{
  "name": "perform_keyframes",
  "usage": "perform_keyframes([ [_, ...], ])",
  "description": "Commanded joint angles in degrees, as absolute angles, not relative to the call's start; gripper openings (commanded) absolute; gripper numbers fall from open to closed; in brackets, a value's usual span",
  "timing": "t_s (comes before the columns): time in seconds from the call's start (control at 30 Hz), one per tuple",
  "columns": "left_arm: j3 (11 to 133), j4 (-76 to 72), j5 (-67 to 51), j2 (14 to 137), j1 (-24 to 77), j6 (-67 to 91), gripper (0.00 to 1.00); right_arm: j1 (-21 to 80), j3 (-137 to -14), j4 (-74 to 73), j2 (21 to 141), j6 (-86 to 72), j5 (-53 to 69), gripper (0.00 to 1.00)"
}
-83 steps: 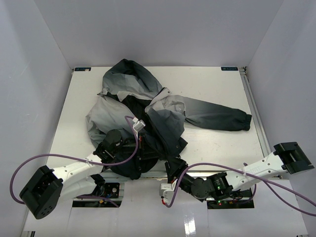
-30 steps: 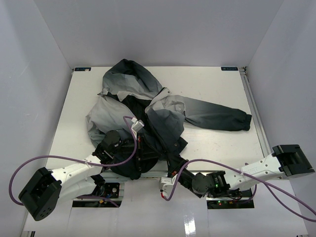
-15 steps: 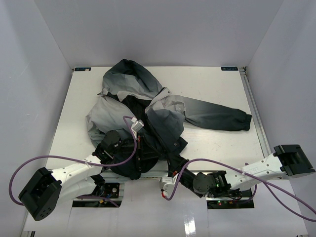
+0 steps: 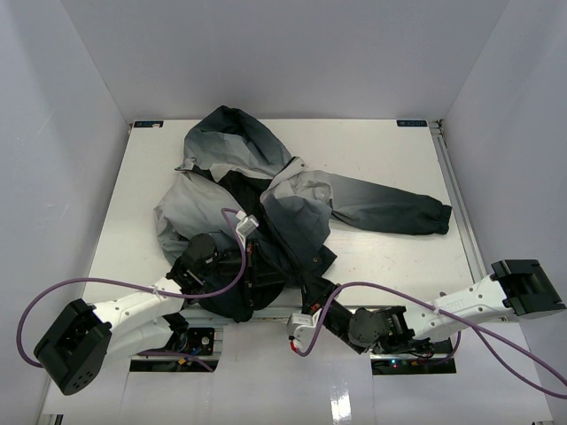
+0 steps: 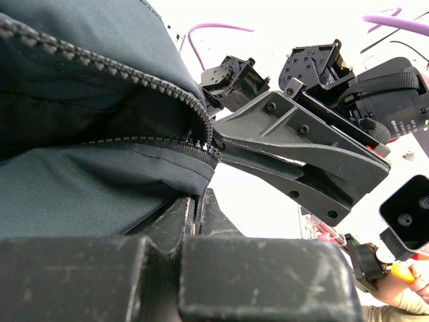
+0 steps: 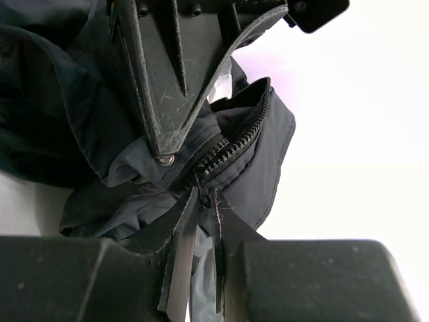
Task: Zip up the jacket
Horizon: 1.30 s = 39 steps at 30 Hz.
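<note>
The grey-to-charcoal hooded jacket (image 4: 266,195) lies spread on the white table (image 4: 390,257), hood at the back and one sleeve out to the right. My left gripper (image 4: 251,266) is at the near hem. In the left wrist view it (image 5: 196,201) is shut on the hem fabric just below the foot of the dark zipper (image 5: 134,84). My right gripper (image 4: 312,285) meets it from the right. In the right wrist view it (image 6: 208,201) is shut on the zipper pull under the teeth (image 6: 234,144). The zipper is open above the slider.
Purple cables (image 4: 133,288) loop from both arms over the near table edge. White walls close in the table on the left, back and right. A person's hand with an orange object (image 5: 402,278) shows at the lower right of the left wrist view.
</note>
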<state>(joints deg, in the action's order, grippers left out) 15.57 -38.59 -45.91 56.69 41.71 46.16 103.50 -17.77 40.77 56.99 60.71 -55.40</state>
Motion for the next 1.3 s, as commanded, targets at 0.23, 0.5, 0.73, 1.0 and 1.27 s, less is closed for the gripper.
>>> perform_keyframes([
  [0.23, 15.63, -38.76, -47.02, 55.09, 41.84, 46.28, 0.0, 103.27, -17.6, 46.3, 57.71, 61.59, -56.06, 0.19],
  [0.5, 15.82, -38.32, -47.02, 55.02, 41.82, 46.07, 0.0, 103.27, -18.2, 45.0, 59.4, 60.97, -55.62, 0.21],
  [0.73, 15.97, -38.0, -47.02, 55.02, 41.81, 46.05, 0.0, 103.27, -18.54, 45.0, 58.71, 61.0, -55.22, 0.22],
  [1.0, 15.92, -38.06, -47.02, 55.2, 41.84, 46.05, 0.0, 103.27, -19.41, 45.0, 60.18, 62.04, -54.76, 0.23],
  [1.27, 15.6, -38.5, -47.02, 54.93, 41.79, 46.27, 0.0, 103.27, -19.64, 45.44, 60.34, 61.92, -54.19, 0.21],
])
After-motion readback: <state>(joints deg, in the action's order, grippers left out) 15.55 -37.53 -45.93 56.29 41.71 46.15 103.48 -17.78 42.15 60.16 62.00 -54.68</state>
